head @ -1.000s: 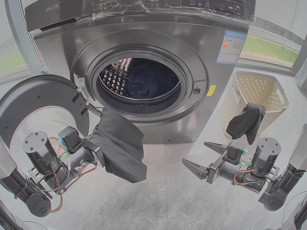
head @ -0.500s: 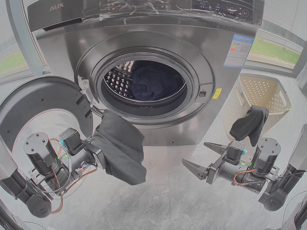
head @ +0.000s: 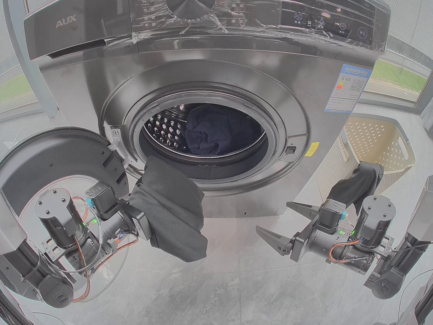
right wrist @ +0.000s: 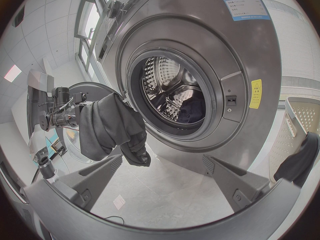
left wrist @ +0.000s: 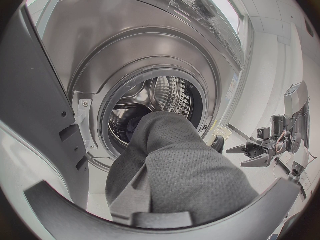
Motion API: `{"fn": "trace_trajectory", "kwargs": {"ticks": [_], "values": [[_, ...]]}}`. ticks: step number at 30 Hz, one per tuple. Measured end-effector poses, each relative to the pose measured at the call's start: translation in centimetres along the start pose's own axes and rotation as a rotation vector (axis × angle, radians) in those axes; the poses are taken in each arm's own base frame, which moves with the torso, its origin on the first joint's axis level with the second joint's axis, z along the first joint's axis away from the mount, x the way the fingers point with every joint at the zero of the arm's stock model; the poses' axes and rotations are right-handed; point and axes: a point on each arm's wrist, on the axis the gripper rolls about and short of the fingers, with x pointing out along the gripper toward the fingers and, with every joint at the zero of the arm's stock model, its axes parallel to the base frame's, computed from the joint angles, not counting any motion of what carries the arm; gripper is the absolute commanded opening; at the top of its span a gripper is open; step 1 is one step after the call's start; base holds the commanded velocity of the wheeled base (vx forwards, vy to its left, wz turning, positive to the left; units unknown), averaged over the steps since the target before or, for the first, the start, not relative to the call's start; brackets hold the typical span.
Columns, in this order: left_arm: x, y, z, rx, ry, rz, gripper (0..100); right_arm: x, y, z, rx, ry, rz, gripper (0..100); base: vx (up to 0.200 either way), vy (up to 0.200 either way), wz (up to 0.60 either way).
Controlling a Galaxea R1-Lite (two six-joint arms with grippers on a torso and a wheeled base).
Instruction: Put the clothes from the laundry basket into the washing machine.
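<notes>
I've got the left gripper (head: 140, 222) clamped on the grey garment (head: 173, 208), hanging just below the drum (head: 164, 129) mouth, so I read the load-in as up and forward; right gripper (head: 273, 216) splayed, empty, near the basket (head: 383, 141) with a second garment (head: 358, 186) on its rim.

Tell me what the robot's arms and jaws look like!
Both arms are dark grey and black, with chunky round joints. The left arm has orange-red cables looping round its wrist; the right arm has one orange cable. Each wrist carries a small black box with a blue-green tab and tiny green lights. The right arm's jaws are two dark, pointed wedges.
</notes>
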Motion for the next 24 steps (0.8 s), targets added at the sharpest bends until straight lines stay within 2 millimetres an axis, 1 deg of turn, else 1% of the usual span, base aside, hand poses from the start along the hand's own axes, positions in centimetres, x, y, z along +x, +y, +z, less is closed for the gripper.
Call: {"fn": "trace_trajectory", "kwargs": {"ticks": [3,12,24], "values": [[-0.05,0.01,-0.14,0.000,0.007,0.001,0,0.00,0.00,0.00,0.000,0.000,0.000,100,0.000,0.000,0.00],[-0.08,0.06,-0.38,0.000,0.018,0.003,0,0.03,0.08,0.02,0.000,-0.001,0.003,100,0.200,0.000,0.00],[-0.06,-0.24,-0.45,0.000,0.020,-0.010,0,0.01,0.10,-0.01,-0.001,0.000,0.004,100,0.000,0.000,0.00]]}}
